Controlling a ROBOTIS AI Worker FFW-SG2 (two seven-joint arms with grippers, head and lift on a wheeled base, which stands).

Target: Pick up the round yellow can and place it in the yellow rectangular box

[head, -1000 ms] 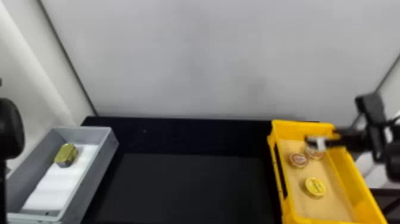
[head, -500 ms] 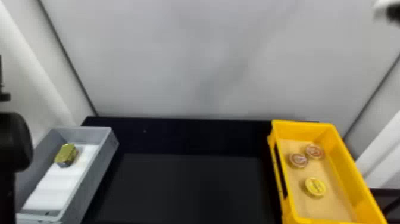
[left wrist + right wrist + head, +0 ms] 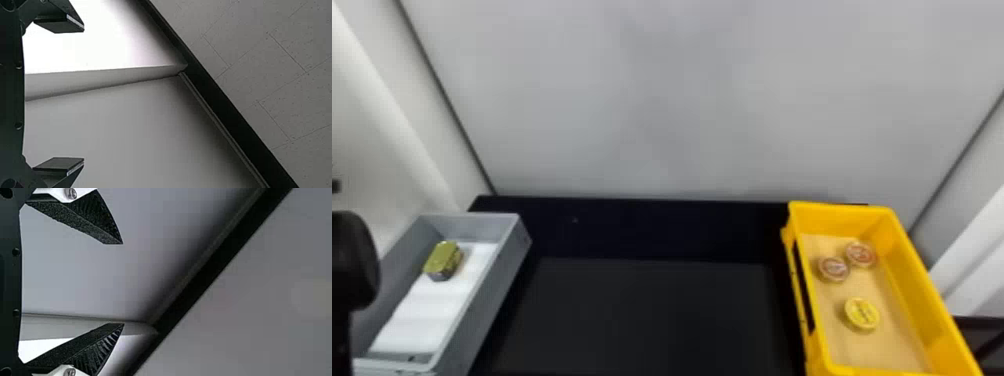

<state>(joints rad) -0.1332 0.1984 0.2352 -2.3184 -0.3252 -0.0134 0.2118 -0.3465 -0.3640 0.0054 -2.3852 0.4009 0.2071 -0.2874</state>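
Observation:
The round yellow can (image 3: 862,314) lies flat inside the yellow rectangular box (image 3: 932,300), on its tan bottom and nearer the front than two round reddish-topped cans (image 3: 833,269). Part of my black left arm (image 3: 354,260) stands at the left edge of the head view, beside the grey box. In the left wrist view my left gripper (image 3: 83,94) has its fingers wide apart, with nothing between them. My right gripper (image 3: 123,283), in the right wrist view, is also open and holds nothing; pale wall panels lie beyond it.
On the left stands a grey box (image 3: 497,295) with a white liner and a green-gold angular tin (image 3: 443,260). A black table surface (image 3: 642,310) spans between the two boxes. Light walls rise behind and at both sides.
The right arm, earlier over the back of the yellow box, has moved up and away to the right. The left arm has shifted slightly inward. The cans have stayed put.

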